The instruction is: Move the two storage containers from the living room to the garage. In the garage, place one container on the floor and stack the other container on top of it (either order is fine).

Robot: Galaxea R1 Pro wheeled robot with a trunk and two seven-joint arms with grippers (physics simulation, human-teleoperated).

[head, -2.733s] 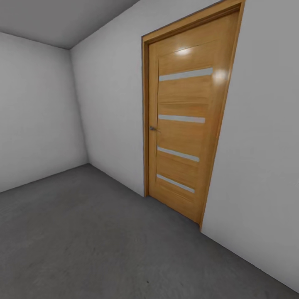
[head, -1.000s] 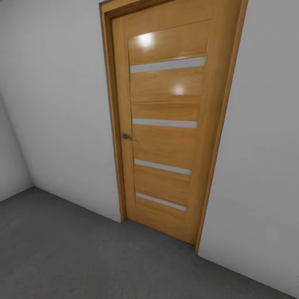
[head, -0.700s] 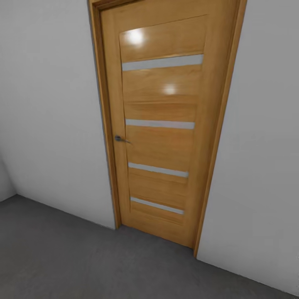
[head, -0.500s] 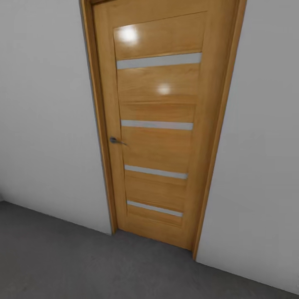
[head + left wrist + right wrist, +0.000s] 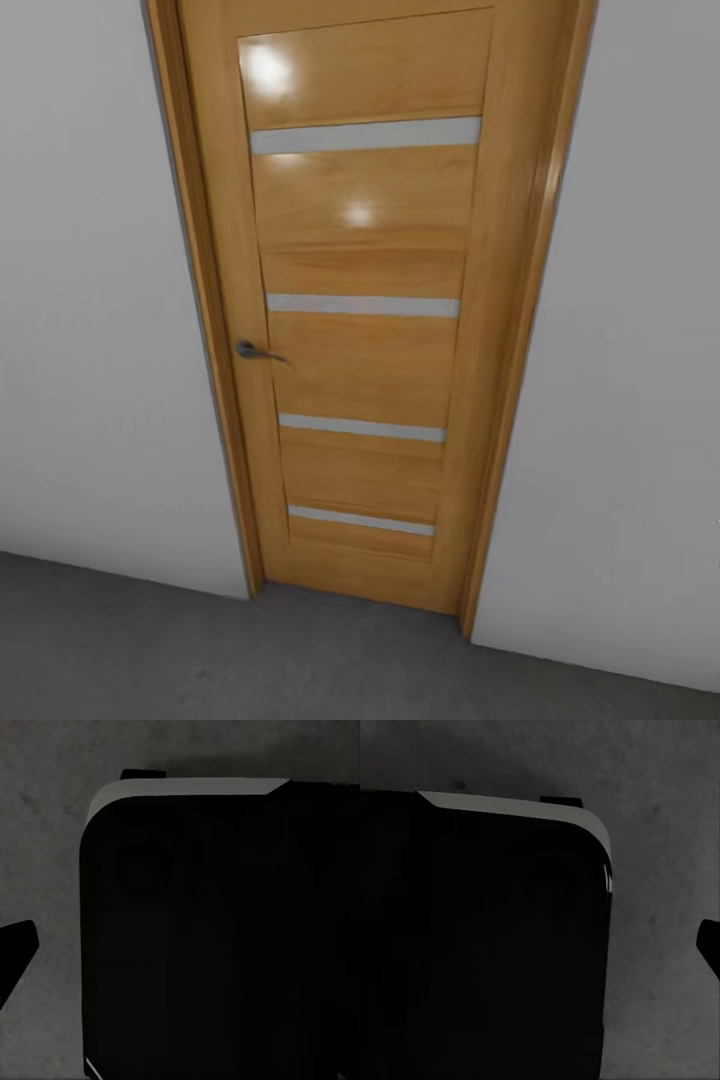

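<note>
You face one white wall (image 5: 90, 300) with one shut wooden door (image 5: 370, 330) above the grey floor (image 5: 150, 650). Both wrist views look down past a black body (image 5: 217, 937). Whether your grippers are open, you cannot tell.

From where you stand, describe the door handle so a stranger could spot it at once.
Facing you is a wooden door set in a white wall, crossed by four pale horizontal strips. The handle sits at its left edge, about mid-height: a small dark metal lever, the only metal on it.
</note>
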